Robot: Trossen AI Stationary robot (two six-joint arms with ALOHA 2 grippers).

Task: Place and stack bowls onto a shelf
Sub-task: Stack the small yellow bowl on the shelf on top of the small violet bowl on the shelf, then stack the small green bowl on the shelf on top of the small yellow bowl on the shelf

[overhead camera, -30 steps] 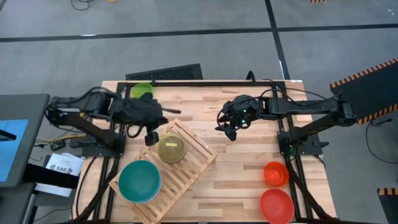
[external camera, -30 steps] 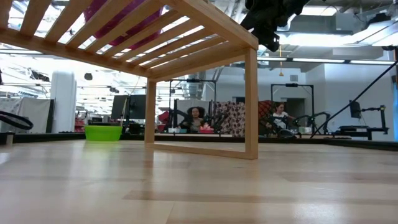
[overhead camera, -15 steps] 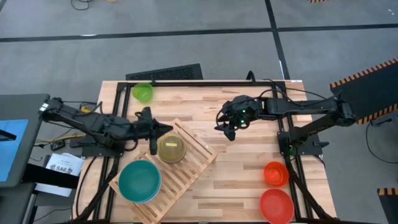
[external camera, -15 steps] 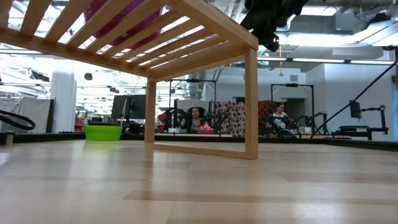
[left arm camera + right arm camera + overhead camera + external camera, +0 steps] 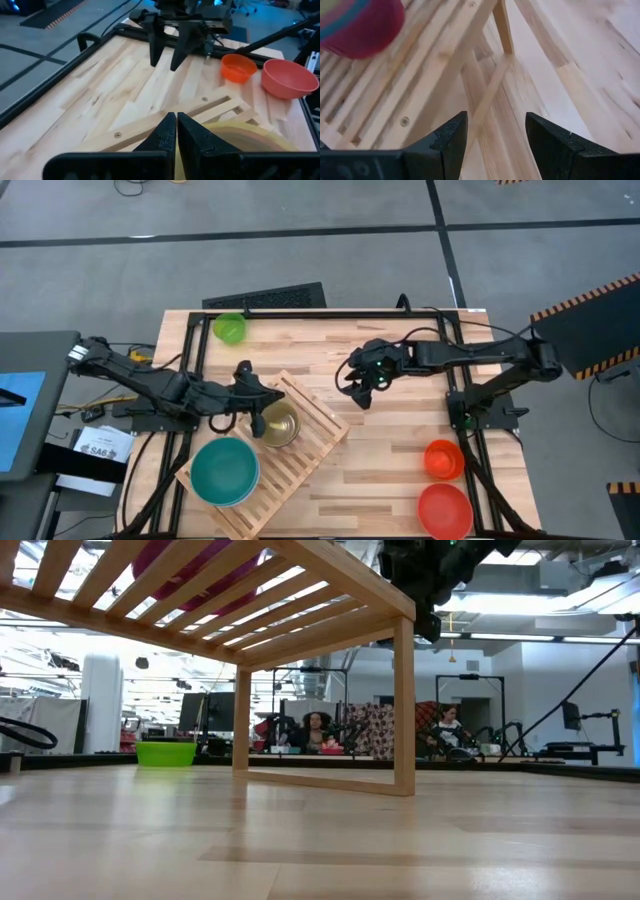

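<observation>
The slatted wooden shelf (image 5: 300, 455) stands slantwise on the table's near left part. On it rest a yellow bowl stack (image 5: 279, 424) and a teal bowl (image 5: 225, 470). The stack's pink lower bowl (image 5: 360, 22) shows in the right wrist view. A green bowl (image 5: 229, 329) sits at the far left, an orange bowl (image 5: 443, 458) and a red bowl (image 5: 445, 510) at the near right. My left gripper (image 5: 260, 400) is shut at the yellow bowl's far-left rim (image 5: 240, 134). My right gripper (image 5: 358, 390) is open and empty, above the table just right of the shelf's far corner. My left gripper's shut fingertips (image 5: 176, 131) stand just at the yellow bowl's rim, slanting down from the table's left. I cannot tell whether they touch it.
A black frame (image 5: 330, 313) runs along the table's far edge and sides. Bare planks (image 5: 400, 440) lie between the shelf and the orange and red bowls. In the low view the shelf's leg (image 5: 404, 705) stands mid-picture, with people seated in the room behind.
My left arm has stretched out and come down from near the green bowl toward the shelf, ending at the yellow bowl's rim. My right gripper has come down a little.
</observation>
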